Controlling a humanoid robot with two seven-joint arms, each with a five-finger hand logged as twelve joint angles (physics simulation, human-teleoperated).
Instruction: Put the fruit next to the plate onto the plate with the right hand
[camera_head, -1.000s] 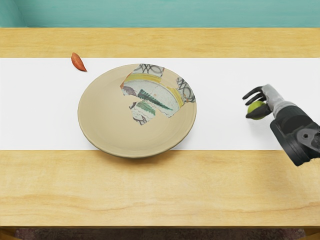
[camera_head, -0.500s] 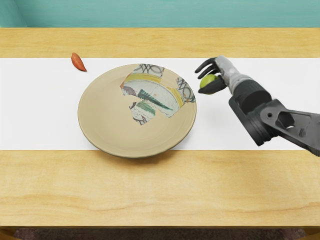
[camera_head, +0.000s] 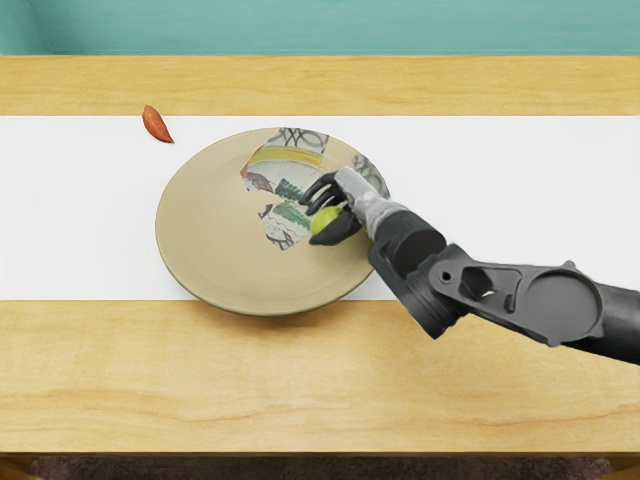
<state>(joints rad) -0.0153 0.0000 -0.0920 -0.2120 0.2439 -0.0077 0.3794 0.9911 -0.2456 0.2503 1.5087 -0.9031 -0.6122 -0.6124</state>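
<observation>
Item: fruit, one, small, round, yellow-green; held in the right hand over the right part of the plate, inside its rim. The fruit is partly covered by the dark fingers curled around it from above and below, but a good part of its surface is seen. Whether it rests on the plate or is held just clear of it cannot be told. Item: right hand, closed around the fruit, with grey wrist and black forearm entering from the picture's right edge. The arm is cut off there, and the plate's right rim is hidden beneath it. Item: plate, one, large, round, beige, shallow, set on a white strip that runs across the counter. A painted patch with a jagged outline is noted on its upper right part, in green, yellow and dark lines; the patch's right portion is hidden by the hand, and its motif is hard to make out. Item: small red-orange object, pointed, lying on the white strip beyond the plate's upper left, well apart from the hand; its kind cannot be determined. Item: counter, light wood, its front edge seen just above the lower edge of the picture. A teal surface is seen behind it.
</observation>
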